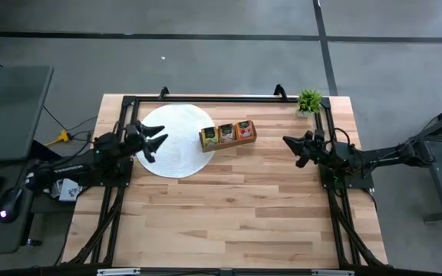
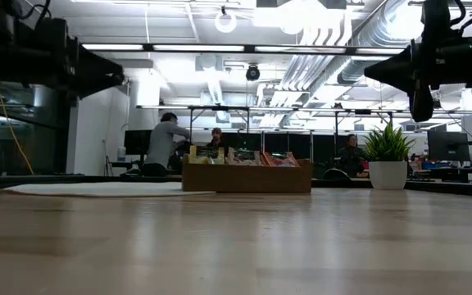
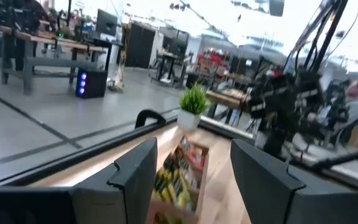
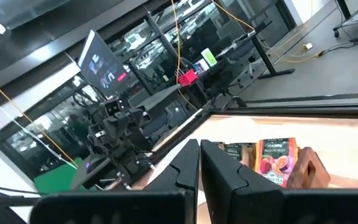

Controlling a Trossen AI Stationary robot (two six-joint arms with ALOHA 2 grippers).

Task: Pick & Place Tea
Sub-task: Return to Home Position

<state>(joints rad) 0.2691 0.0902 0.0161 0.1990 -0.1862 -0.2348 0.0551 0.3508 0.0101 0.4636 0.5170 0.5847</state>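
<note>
- left gripper (image 1: 156,141): held up off the table (image 1: 229,222) on its left side, over the left part of the white round mat (image 1: 176,157). the fingers stand wide apart with nothing between them. the left wrist view looks through that gap at the tray.
- right gripper (image 1: 288,143): held up off the table on its right side, nose turned toward the tray and well apart from it. the fingers are drawn together to a thin slit, and nothing is held.
- tea packets (image 1: 226,133): all those visible stand upright in the wooden tray (image 1: 229,142), sorted by colour into its three compartments. yellow is at the end nearest the mat, pale with a dark label is in the middle, and red is at the end toward the right arm. from table height their tops show above the tray's front wall.
- wooden tray: sits toward the far middle of the table, slightly skewed, with its yellow end resting on the mat's rim. both grippers are clear of it.
- potted plant (image 1: 310,100): small, green, in a white pot. it stands at the table's far right corner, apart from the tray.
- room beyond: one person (image 2: 164,143) stands at a desk behind the table, and another is seated (image 2: 351,152) farther right.
</note>
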